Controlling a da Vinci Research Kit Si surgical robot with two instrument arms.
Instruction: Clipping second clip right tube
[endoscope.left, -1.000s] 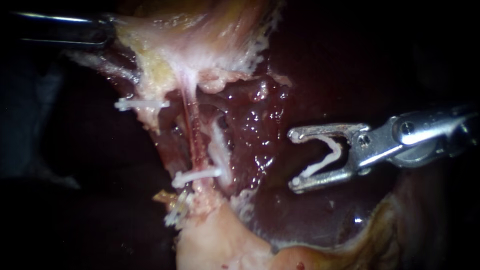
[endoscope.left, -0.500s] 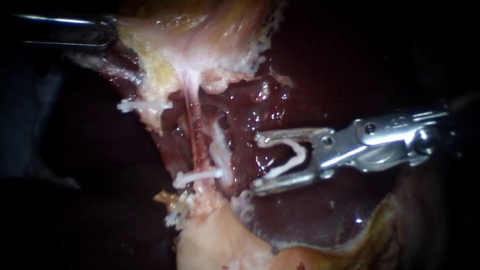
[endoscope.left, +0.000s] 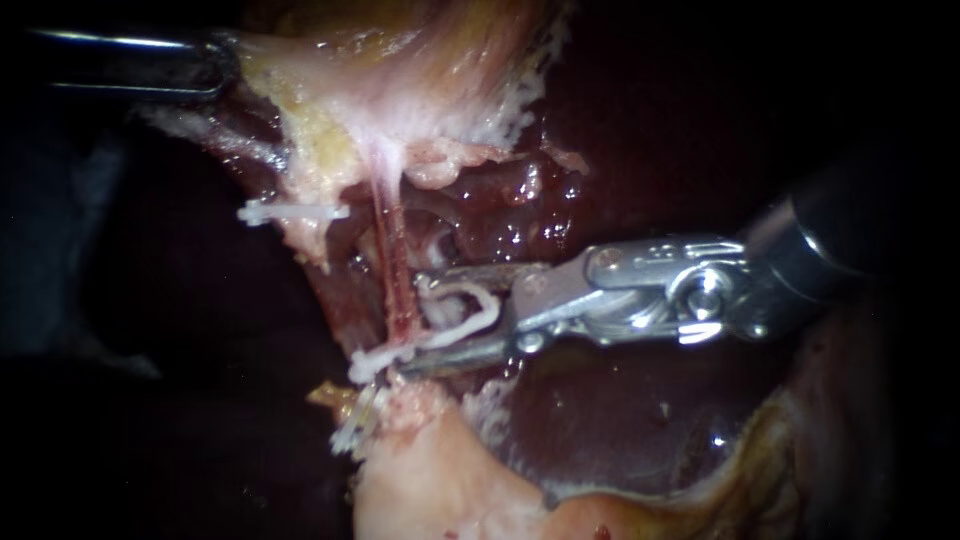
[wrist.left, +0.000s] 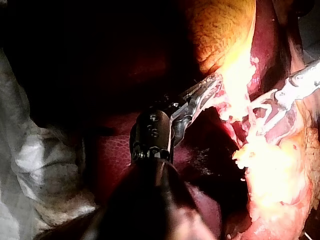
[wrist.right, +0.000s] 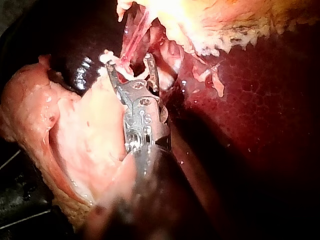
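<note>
The thin red right tube (endoscope.left: 393, 285) runs down from the pale gallbladder tissue (endoscope.left: 400, 90) to a white clip (endoscope.left: 380, 360) that crosses its lower end. My right instrument (endoscope.left: 412, 322) comes in from the right. Its jaws stand wide apart and carry an open white clip (endoscope.left: 470, 312), with their tips right against the tube, just above the lower clip. Whether the tube lies inside the jaws I cannot tell. In the right wrist view the jaws (wrist.right: 129, 62) point at the tube (wrist.right: 132, 40). My left instrument (wrist.left: 212, 86) is shut on pale tissue at the upper left (endoscope.left: 225, 62).
Another white clip (endoscope.left: 295, 212) sits on the left tube, and a further one (endoscope.left: 355, 425) lies low beside the pale mass (endoscope.left: 430, 480). Dark red liver (endoscope.left: 600, 420) lies behind and under my right instrument.
My right instrument has moved left across the liver with its clip, from well clear of the tube to right against it. The left instrument has held still.
</note>
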